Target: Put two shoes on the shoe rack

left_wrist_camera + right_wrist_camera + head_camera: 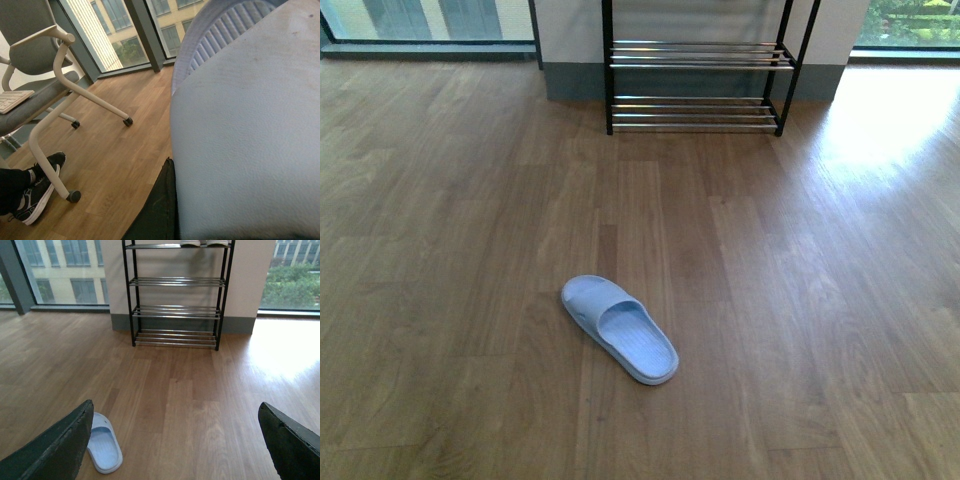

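Observation:
One light blue slipper (620, 328) lies flat on the wooden floor in the front view, toe toward the far left; it also shows in the right wrist view (104, 450). The other light blue slipper (240, 130) fills the left wrist view, with my left gripper (185, 210) shut on it; only one dark finger (160, 210) shows. My right gripper (177, 440) is open above bare floor, to the right of the lying slipper. The shoe rack (698, 60) stands against the far wall, black frame with silver bars (175, 282). Neither arm appears in the front view.
White soles of other shoes (204, 242) show on the rack's top tier. In the left wrist view an office chair (45, 60) on castors stands by a window, with a person's black sneaker (37, 187) beside it. Glass windows (430, 20) flank the wall.

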Motion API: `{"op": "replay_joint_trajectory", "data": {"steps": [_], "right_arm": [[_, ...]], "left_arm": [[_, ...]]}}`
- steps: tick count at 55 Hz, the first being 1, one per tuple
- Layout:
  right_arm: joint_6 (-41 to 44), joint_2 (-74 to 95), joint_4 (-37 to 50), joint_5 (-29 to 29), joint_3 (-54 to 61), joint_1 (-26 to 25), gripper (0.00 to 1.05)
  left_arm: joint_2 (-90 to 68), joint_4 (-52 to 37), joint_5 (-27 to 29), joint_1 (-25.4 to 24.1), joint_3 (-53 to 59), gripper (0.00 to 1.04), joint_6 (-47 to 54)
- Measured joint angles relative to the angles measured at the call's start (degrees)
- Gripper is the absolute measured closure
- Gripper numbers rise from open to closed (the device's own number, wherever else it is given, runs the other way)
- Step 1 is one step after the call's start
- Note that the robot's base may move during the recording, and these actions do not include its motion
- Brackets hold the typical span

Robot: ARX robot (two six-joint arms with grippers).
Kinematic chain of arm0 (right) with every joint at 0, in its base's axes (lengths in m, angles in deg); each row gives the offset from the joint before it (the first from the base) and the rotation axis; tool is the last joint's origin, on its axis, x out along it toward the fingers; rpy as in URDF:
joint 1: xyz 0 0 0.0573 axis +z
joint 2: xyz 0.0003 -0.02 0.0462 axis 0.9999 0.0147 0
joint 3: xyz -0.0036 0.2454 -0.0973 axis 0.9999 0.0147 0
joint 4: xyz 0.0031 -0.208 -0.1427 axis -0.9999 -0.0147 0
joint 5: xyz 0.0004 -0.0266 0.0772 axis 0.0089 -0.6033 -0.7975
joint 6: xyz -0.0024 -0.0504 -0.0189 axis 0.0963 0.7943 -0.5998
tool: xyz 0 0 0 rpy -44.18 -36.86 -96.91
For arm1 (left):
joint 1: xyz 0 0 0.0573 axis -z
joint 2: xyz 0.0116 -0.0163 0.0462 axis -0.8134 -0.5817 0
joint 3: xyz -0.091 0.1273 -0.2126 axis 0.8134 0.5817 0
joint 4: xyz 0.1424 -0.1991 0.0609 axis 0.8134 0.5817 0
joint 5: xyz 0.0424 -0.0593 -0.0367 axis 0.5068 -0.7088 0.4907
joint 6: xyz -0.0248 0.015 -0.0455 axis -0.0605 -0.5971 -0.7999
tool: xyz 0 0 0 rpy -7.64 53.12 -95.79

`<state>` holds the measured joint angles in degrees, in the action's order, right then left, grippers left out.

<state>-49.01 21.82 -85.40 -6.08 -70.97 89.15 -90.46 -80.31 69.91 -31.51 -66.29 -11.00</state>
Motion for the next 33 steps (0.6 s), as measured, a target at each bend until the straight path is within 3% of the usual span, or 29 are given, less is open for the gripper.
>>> {"op": "replay_joint_trajectory", "data": {"steps": [33], "right_arm": [[0.02,-0.02,0.00,-0.37,0.00,-0.04,0.09]], "left_arm": [[0.07,0.00,0.39,-0.02,0.00,1.03,0.00]]}}
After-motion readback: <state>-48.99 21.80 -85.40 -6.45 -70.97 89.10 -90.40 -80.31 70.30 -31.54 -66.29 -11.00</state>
